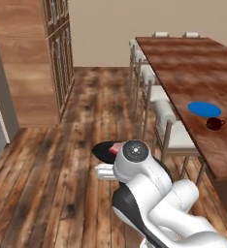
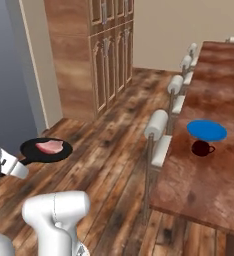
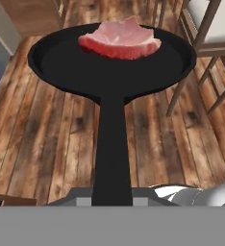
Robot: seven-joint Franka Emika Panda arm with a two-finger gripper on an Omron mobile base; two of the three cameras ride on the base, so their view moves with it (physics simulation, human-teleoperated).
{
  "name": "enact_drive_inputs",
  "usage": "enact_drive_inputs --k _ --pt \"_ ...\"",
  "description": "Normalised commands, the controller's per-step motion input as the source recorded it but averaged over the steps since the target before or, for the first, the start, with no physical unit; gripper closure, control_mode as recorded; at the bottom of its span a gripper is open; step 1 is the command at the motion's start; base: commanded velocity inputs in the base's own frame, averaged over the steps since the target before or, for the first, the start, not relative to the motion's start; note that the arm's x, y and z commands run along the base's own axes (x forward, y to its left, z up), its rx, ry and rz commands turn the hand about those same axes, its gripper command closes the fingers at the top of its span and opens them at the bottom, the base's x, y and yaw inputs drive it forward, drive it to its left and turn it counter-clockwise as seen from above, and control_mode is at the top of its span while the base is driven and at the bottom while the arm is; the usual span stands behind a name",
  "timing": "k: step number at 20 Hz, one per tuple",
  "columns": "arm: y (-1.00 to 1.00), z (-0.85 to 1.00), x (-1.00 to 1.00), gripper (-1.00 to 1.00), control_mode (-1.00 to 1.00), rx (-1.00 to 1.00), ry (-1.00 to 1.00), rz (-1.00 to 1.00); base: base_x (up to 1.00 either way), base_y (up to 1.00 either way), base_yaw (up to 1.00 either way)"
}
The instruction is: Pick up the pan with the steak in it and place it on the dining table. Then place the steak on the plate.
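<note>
The black pan (image 3: 109, 67) hangs in the air over the wood floor, and its straight handle runs back into my gripper (image 3: 112, 196), which is shut on it. The pinkish-red steak (image 3: 120, 38) lies on the far half of the pan. From the right base view the pan (image 2: 45, 152) with the steak (image 2: 50, 146) sits low at the left, with the gripper (image 2: 19, 166) to the left of it. The arm partly hides the pan (image 1: 102, 151) in the left base view. The blue plate (image 1: 204, 108) (image 2: 207, 130) rests on the dining table (image 1: 193, 63) (image 2: 214, 170), off to the right.
A dark red mug (image 1: 214, 123) (image 2: 202, 148) stands just in front of the plate. White-cushioned chairs (image 1: 171, 128) (image 2: 159, 135) line the table's near side, between the pan and the tabletop. Tall wooden cabinets (image 1: 57, 53) (image 2: 106, 55) stand at the left.
</note>
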Motion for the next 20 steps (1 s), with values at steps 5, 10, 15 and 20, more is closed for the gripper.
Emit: enact_drive_inputs --k 5,10,15,20 --pt "0.0 0.0 0.0 1.0 1.0 0.0 0.0 0.0 0.02 0.07 -0.08" --pt "0.0 0.0 0.0 1.0 1.0 0.0 0.0 0.0 0.25 0.76 -0.12" --pt "0.0 0.0 0.0 1.0 1.0 0.0 0.0 0.0 0.1 0.41 -0.09" --pt "0.0 0.0 0.0 1.0 1.0 0.0 0.0 0.0 0.54 0.04 -0.02"
